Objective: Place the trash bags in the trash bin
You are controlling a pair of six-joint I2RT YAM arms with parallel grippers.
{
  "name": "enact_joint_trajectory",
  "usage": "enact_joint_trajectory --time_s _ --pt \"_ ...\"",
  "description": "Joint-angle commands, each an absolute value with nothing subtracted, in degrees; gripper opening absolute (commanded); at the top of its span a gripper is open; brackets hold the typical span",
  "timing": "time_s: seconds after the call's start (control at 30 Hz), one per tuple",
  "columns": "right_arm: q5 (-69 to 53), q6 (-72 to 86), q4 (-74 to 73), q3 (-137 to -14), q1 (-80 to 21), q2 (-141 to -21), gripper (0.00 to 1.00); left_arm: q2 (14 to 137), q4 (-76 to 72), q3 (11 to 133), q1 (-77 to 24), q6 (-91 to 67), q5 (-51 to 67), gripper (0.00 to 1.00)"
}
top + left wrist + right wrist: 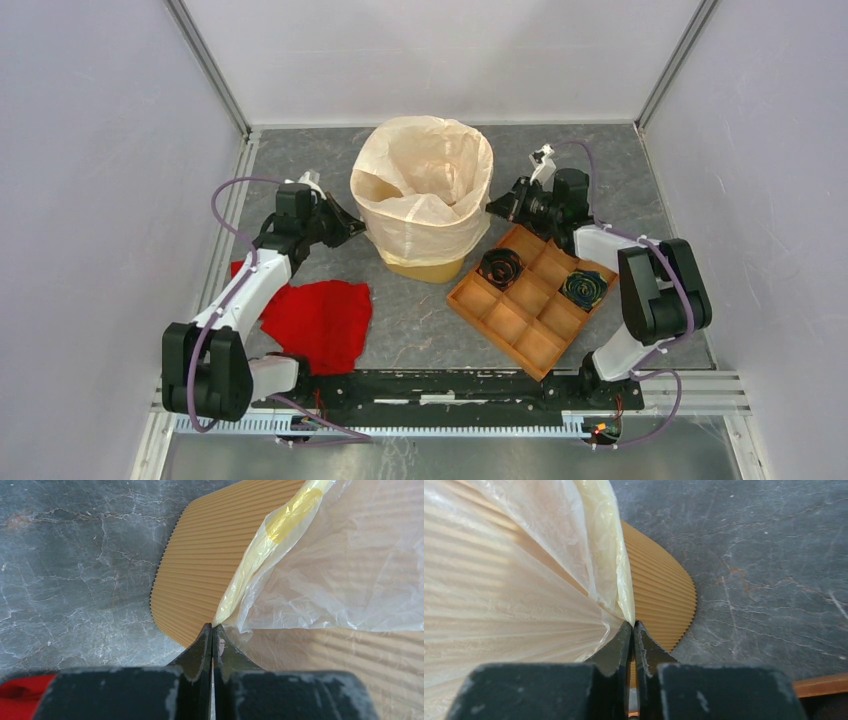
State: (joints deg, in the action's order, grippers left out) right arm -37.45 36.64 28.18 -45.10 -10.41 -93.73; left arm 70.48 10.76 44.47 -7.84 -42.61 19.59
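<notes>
The orange-yellow trash bin (pixel 427 266) stands upright at the table's middle back. The cream-white trash bag (pixel 425 190) lines it and is folded down over the rim, covering most of the outside. My left gripper (pixel 357 226) is shut on the bag's hem at the bin's left side; the left wrist view shows the film (pixel 320 580) pinched at the fingertips beside the ribbed bin wall (pixel 210 570). My right gripper (pixel 493 207) is shut on the bag's hem at the bin's right side; the film (pixel 514 595) meets its fingertips against the bin wall (pixel 659 590).
A red cloth (pixel 320 320) lies on the table at the front left, under the left arm. An orange-brown compartment tray (pixel 530 300) sits at the right, holding three dark coiled items (pixel 500 267). Grey walls enclose the table on three sides.
</notes>
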Motion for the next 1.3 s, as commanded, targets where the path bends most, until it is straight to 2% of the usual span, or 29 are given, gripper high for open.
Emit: enact_joint_trajectory --time_s 0.0,0.1,0.27,0.4,0.53,0.63,0.73,0.83,0.97,1.1,1.27 --pt "-32.18 27.36 17.12 -50.5 -10.61 -90.9 0.16 68.18 12.17 46.05 -7.95 -42.36 17.18 0.06" --pt "-27.22 21.59 7.57 -52.3 -10.54 -86.05 0.29 63.9 17.28 46.8 -7.91 -39.82 13.25 0.29" --pt "-11.19 11.87 -10.69 -56.21 -10.53 -77.65 0.47 56.45 24.92 47.47 -7.91 -36.33 7.21 0.54" --pt "-2.11 7.19 -19.09 -64.35 -10.81 -72.35 0.67 51.84 27.53 48.96 -7.91 -34.99 4.89 0.7" --pt "3.44 3.06 -26.18 -77.26 -15.52 -72.97 0.82 50.82 28.05 50.94 -7.91 -33.74 4.93 0.82" --pt "2.16 1.13 -28.1 -84.92 -20.12 -74.97 0.91 51.46 27.86 51.83 -7.91 -33.25 6.3 0.84" --pt "0.52 2.39 -29.01 -87.36 -21.19 -76.35 0.93 51.93 27.4 52.2 -7.91 -33.05 8.69 0.85" --pt "0.1 4.83 -26.25 -81.7 -21.18 -75.37 0.93 51.76 27.22 52.66 -7.91 -32.93 10.42 0.85" --pt "0.57 8.69 -16.9 -68.32 -21.07 -72.26 0.86 50.93 27.0 52.93 -7.93 -32.48 10.54 0.85" --pt "0.14 9.99 -7.34 -59.81 -21.1 -72.51 0.65 51.43 26.69 52.72 -7.91 -32.3 10.54 0.84" --pt "-9.7 11.95 -2.75 -57.79 -21.1 -78.98 0.65 53.56 24.94 51.54 -7.91 -34.03 12.8 0.83"
